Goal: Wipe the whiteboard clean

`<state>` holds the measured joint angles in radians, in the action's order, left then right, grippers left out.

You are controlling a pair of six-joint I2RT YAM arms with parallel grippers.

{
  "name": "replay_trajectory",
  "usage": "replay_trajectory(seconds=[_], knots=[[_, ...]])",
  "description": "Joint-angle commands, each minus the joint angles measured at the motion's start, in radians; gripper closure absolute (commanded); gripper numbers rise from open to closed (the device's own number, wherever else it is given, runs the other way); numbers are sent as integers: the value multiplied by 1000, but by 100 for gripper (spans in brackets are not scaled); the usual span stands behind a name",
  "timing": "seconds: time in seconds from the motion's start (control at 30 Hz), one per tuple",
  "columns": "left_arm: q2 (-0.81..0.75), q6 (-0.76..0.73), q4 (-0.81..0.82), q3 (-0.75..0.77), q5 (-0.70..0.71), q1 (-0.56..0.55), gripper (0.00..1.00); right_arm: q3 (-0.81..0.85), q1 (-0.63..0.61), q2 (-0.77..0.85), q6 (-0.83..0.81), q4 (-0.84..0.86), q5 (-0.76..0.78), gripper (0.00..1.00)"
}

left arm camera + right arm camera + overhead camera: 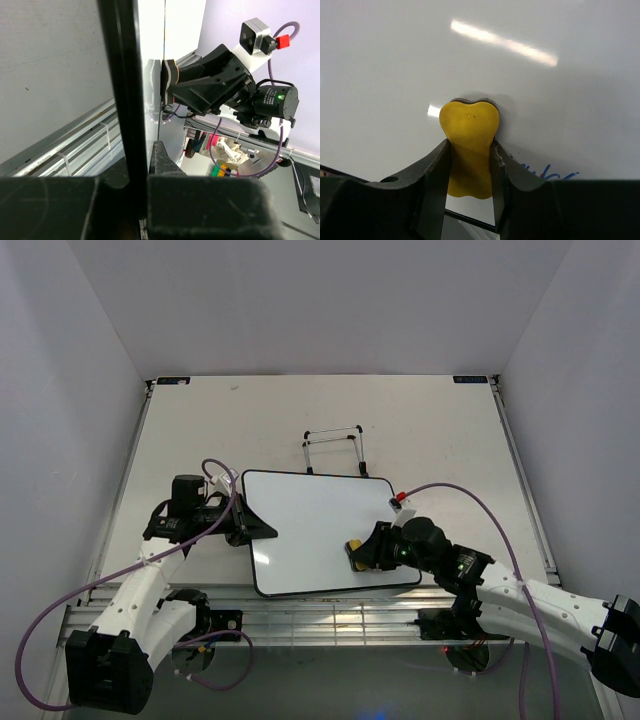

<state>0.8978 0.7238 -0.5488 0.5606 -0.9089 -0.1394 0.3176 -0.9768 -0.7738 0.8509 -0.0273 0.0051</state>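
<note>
Wiping: whiteboard [310, 530] propped at a tilt on table [450, 440], left gripper [255, 528] clamped on its left edge; right gripper [363, 552] clamped on eraser [469, 125]. Press it flat, sweep toward scribble [550, 174] beside the right finger.

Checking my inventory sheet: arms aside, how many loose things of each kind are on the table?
whiteboard: 1
eraser: 1
Total: 2
</note>
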Motion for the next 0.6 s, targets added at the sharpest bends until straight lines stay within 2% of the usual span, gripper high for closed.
replay_trajectory(seconds=[0.0, 0.2, 0.37, 0.57], knots=[[-31, -112, 3, 73, 292, 4, 100, -78, 18, -48, 42, -368, 55, 92], [-22, -113, -13, 96, 304, 6, 100, -28, 26, -76, 51, -508, 127, 92], [-28, -110, -17, 99, 324, 11, 100, 0, 27, -35, 57, -548, 108, 92], [-36, -100, -30, 125, 340, 15, 100, 49, 27, -65, 39, -605, 87, 92]])
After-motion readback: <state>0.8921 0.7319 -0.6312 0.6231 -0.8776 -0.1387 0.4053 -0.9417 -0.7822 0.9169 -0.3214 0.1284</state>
